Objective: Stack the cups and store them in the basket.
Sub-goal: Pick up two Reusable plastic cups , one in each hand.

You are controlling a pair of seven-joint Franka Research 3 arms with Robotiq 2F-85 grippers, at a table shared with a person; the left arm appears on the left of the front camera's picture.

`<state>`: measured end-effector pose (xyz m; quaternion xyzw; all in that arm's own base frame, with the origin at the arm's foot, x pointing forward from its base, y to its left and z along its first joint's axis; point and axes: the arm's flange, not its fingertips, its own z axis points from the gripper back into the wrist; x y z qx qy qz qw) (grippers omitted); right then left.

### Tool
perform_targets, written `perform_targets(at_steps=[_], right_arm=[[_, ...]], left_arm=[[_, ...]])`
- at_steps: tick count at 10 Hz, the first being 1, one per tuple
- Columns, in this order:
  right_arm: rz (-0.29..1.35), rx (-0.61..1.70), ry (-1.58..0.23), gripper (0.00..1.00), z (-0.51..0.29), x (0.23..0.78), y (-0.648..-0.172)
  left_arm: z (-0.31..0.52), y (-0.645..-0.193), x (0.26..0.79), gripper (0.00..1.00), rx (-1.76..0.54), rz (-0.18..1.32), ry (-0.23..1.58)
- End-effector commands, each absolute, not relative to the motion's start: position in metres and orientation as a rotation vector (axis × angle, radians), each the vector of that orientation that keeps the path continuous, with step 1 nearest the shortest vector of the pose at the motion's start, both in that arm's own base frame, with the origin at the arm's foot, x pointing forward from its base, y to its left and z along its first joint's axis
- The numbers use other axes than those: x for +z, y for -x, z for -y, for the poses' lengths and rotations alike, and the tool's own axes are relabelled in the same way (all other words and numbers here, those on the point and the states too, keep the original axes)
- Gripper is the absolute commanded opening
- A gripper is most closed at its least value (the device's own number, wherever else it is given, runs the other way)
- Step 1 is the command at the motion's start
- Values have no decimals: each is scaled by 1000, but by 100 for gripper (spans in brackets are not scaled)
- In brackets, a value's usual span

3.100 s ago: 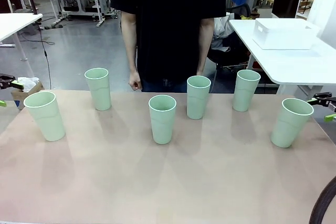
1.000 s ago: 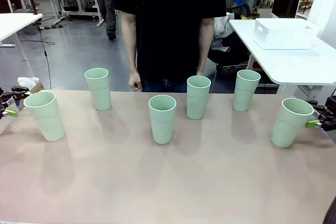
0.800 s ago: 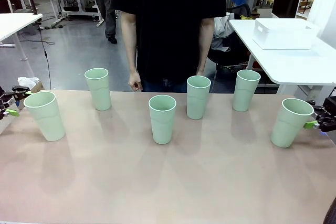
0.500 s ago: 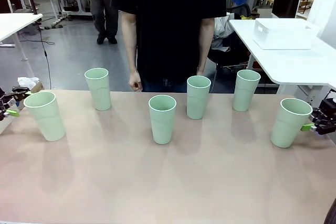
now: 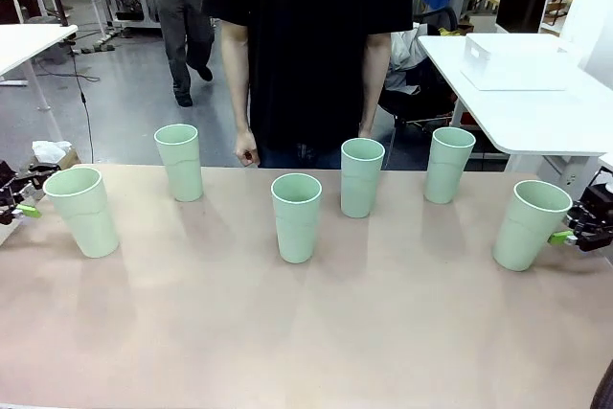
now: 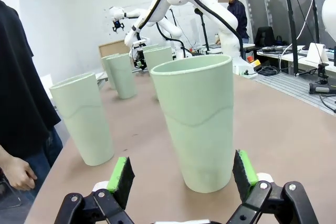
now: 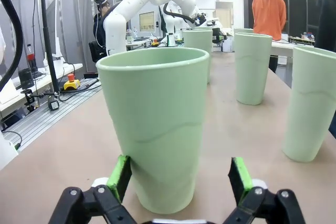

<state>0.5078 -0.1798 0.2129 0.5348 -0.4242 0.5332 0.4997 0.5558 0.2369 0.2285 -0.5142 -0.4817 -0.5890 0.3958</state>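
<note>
Six pale green cups stand upright in a loose row on the table: far left (image 5: 81, 211), back left (image 5: 179, 162), middle (image 5: 296, 217), (image 5: 362, 177), (image 5: 449, 165) and far right (image 5: 529, 224). My left gripper (image 5: 34, 191) is open at the far-left cup's outer side. In the left wrist view that cup (image 6: 197, 124) stands just ahead of the open gripper (image 6: 182, 174), between its green pads (image 6: 121, 174). My right gripper (image 5: 567, 231) is open beside the far-right cup (image 7: 155, 129), which fills the gap ahead of the gripper (image 7: 179, 178). The white basket (image 5: 517, 61) sits on another table at the back right.
A person in a black shirt (image 5: 306, 45) stands at the table's far edge, arms hanging, a fist (image 5: 247, 150) near the back-left cup. The white side table (image 5: 536, 117) holds the basket. The front half of the tan table (image 5: 306, 332) is bare.
Both grippers have come in from the table's ends to the outer cups, the right one creeping closer over the last second. No cup has moved. Someone walks past in the background.
</note>
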Motion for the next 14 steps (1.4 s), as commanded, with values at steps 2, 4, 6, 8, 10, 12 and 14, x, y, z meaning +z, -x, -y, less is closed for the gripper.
perform_targets(at_steps=[2, 4, 6, 8, 10, 12, 14], right_arm=[[1058, 1327, -1311, 100, 176, 211, -505], [1059, 1331, -1328, 100, 175, 209, -504], [1065, 1327, -1339, 100, 174, 208, -503], [1076, 1316, -1344, 100, 174, 207, -503], [1085, 1308, -1355, 100, 173, 206, -502], [1098, 1298, -1367, 100, 172, 205, -502], [1103, 1302, -1389, 100, 170, 205, -500]], left_arm=[[-222, -526, 220, 100, -1518, 1219, 1269], [-219, -521, 220, 100, -1500, 1225, 1263], [-214, -516, 218, 100, -1491, 1226, 1270], [-210, -514, 218, 100, -1477, 1257, 1263], [-204, -511, 219, 100, -1476, 1278, 1245], [-199, -508, 218, 100, -1463, 1287, 1246], [-195, -504, 216, 100, -1455, 1288, 1251]])
